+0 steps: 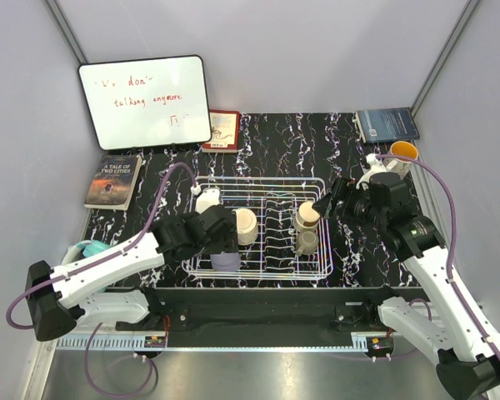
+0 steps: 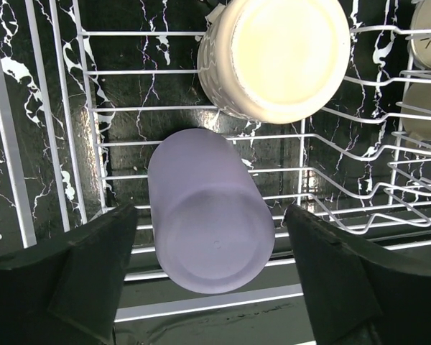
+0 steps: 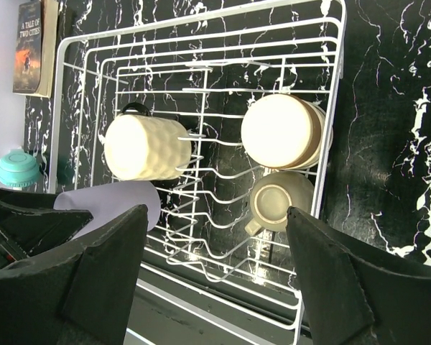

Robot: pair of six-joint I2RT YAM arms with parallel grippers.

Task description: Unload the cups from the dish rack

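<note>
Four cups (image 3: 280,131) sit in the rack (image 1: 258,178), which lies in the middle of the black counter (image 1: 300,142). The purple cup (image 2: 212,237) is in the lower left corner of the rack in the top view. It leans over, and its flat bottom faces my left wrist camera. My left fingers (image 1: 223,247) are spread wide, one on each side of the purple cup. Both are just beside it. I see a thin gap on each side, so they do not touch it.

The cream cup (image 1: 245,225) is just above the purple one in the top view, standing upside down on the wires. The tan cup (image 1: 307,215) is on the right side of the rack, and its flat bottom faces my right wrist camera. The grey cup (image 1: 307,242) is just below the tan one, with its bottom facing up.

My right fingers (image 1: 323,204) are spread wide too, and nothing is between them. They hang over the right rim of the rack, near the tan cup.

An orange cup (image 1: 404,151) stands on the counter in the upper right of the top view, well apart from the rack. A book (image 1: 114,180) lies at the upper left, below a white board (image 1: 144,102).
</note>
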